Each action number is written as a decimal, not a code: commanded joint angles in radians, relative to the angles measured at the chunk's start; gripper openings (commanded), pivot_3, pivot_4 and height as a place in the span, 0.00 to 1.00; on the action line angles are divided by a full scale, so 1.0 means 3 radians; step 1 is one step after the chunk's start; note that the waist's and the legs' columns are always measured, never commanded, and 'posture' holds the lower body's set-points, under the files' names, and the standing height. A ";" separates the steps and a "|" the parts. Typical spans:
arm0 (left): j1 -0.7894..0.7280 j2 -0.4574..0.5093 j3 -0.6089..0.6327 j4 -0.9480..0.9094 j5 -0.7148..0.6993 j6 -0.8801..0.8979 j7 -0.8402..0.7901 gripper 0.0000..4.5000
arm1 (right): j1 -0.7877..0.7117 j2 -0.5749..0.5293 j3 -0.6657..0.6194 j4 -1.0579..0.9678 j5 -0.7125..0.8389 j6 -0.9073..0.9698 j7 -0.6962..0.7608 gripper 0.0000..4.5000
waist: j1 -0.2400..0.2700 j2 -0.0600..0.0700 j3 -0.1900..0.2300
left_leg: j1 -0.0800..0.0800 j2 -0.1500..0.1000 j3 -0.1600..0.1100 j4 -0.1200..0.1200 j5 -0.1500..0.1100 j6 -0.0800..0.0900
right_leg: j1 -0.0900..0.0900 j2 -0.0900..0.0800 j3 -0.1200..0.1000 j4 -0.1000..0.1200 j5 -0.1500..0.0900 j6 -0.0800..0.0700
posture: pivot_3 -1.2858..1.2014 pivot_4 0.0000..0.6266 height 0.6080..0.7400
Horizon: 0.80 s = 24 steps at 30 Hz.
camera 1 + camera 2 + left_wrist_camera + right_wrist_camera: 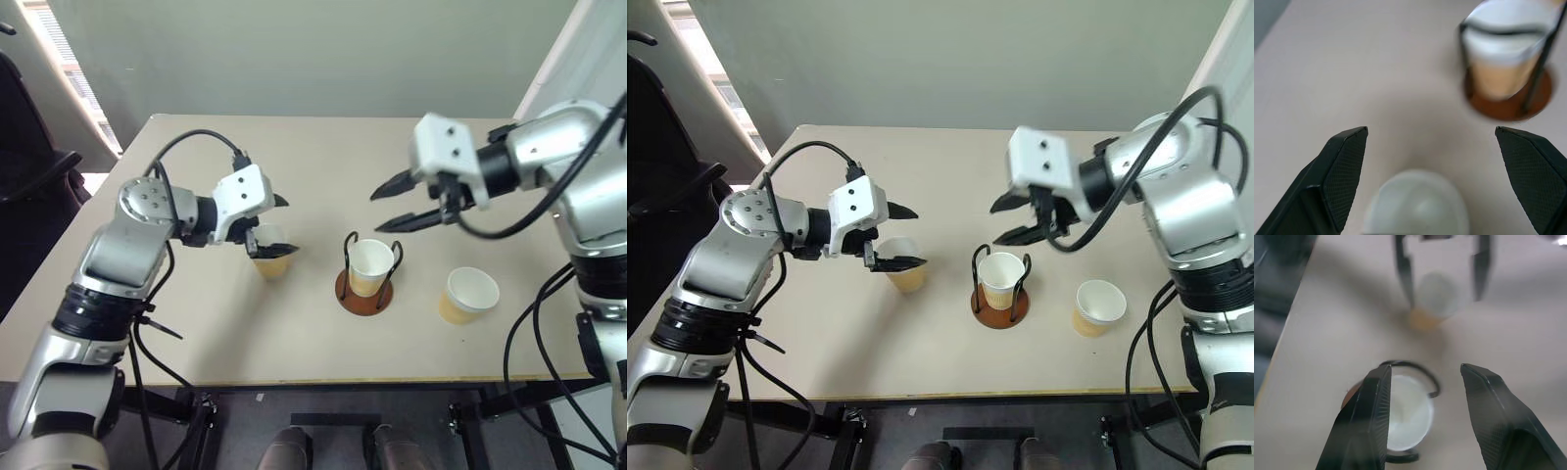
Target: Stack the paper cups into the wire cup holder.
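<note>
3 paper cups: 1 in wire cup holder, 2 loose; both grippers open, empty

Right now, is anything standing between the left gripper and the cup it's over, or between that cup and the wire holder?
Nothing visible does. The left gripper hangs open over the left paper cup, nothing between them. The bare table separates that cup from the wire cup holder, which already holds one cup; the right gripper hovers above it.
</note>
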 commanded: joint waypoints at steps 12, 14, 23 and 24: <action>0.0151 0.0341 -0.0436 -0.0176 0.0613 -0.0217 -0.0207 1.00 | -0.0096 -0.0190 -0.0565 -0.0317 0.0926 0.0865 -0.0389 0.51 | 0.0001 -0.0001 0.0000 | -0.0001 0.0000 -0.0002 -0.0008 0.0000 -0.0002 | -0.0006 0.0002 0.0001 0.0003 -0.0012 -0.0009 | 0.52 0.24 1.00; 0.0155 0.0310 -0.0453 -0.0090 0.0648 -0.0267 -0.0209 1.00 | -0.0093 -0.0195 -0.0577 -0.0327 0.0981 0.0874 -0.0451 0.51 | 0.0000 0.0000 0.0000 | -0.0001 0.0000 -0.0003 -0.0007 -0.0001 -0.0001 | -0.0008 0.0002 0.0000 0.0008 -0.0012 -0.0009 | 0.52 0.24 1.00; 0.0118 0.0165 -0.0539 0.0318 0.0827 -0.0551 -0.0228 1.00 | -0.0057 -0.0276 -0.0581 -0.0355 0.1155 0.0870 -0.0596 0.51 | 0.0002 -0.0001 0.0000 | -0.0001 0.0000 -0.0003 -0.0006 -0.0002 0.0000 | -0.0011 0.0000 0.0000 0.0018 -0.0012 -0.0010 | 0.52 0.24 1.00; 0.0098 0.0136 -0.0545 0.0384 0.0850 -0.0614 -0.0221 0.96 | -0.0049 -0.0284 -0.0582 -0.0354 0.1170 0.0864 -0.0609 0.51 | 0.0002 -0.0001 0.0000 | -0.0001 0.0000 -0.0003 -0.0006 -0.0001 0.0000 | -0.0011 0.0000 0.0000 0.0019 -0.0012 -0.0010 | 0.52 0.24 1.00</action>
